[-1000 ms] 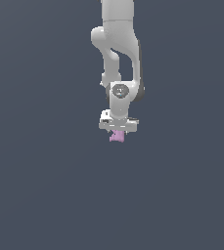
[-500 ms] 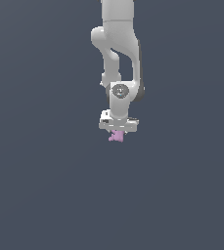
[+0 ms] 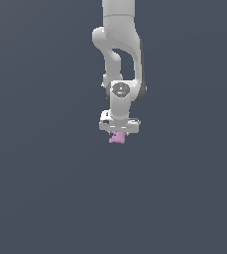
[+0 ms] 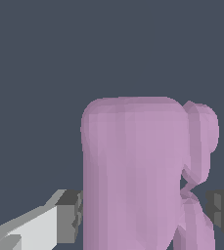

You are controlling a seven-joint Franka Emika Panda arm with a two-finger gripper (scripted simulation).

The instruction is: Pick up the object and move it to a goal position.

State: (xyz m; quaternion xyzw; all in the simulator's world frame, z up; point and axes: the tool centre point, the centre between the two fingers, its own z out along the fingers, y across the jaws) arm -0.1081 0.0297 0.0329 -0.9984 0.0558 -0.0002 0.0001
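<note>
Gripper (image 3: 118, 134): fingers clamped on the object (image 3: 117, 138), a pad either side.
Done: pick-up looks complete.
Left: carry to the goal; no goal marker visible.

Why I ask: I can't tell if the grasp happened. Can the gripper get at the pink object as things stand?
Yes: the pink object sits directly under the gripper, between its fingers, with nothing else nearby. The pads actually touch it.
</note>
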